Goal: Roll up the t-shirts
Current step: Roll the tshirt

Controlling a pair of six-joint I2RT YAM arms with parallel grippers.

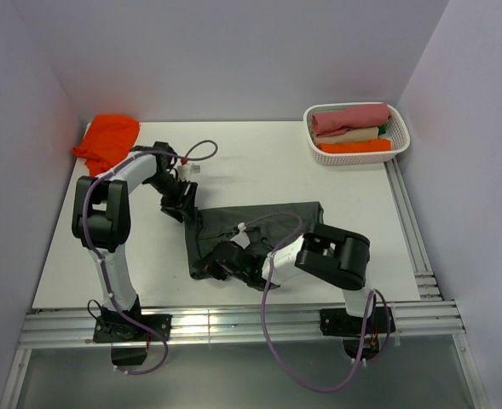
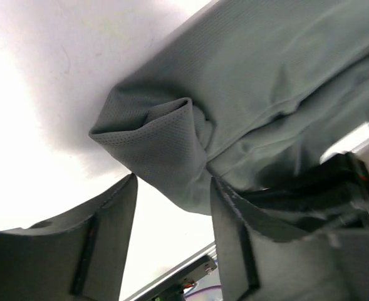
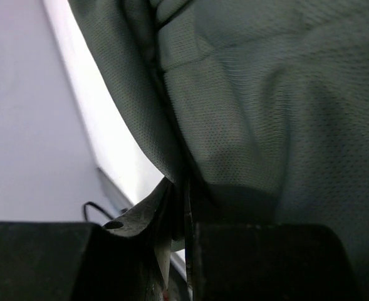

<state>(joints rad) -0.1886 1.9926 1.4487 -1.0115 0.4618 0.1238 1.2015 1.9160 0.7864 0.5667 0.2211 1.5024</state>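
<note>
1. Rolling is only at the start, I judge. The grey t-shirt (image 1: 310, 213) lies mid-frame on the tabletop (image 1: 259, 162) as a folded strip, bunched at its left end, with no tight roll visible.
2. My left end effector (image 1: 185, 204) is at the strip's upper-left corner. The wrist view shows the jaws apart, with a folded corner of grey cloth in the gap, not pinched.
3. My right end effector (image 1: 231, 260) is at the lower-left corner, jaws together and clamped on the grey cloth edge.
4. The orange t-shirt (image 1: 110, 138) is crumpled in the upper left of the frame, close beside my left arm. All of that one is left to do.
5. The basket (image 1: 357, 158) at upper right holds rolled cloths (image 1: 349, 119).
6. No brand, label or writing is readable in any view.
</note>
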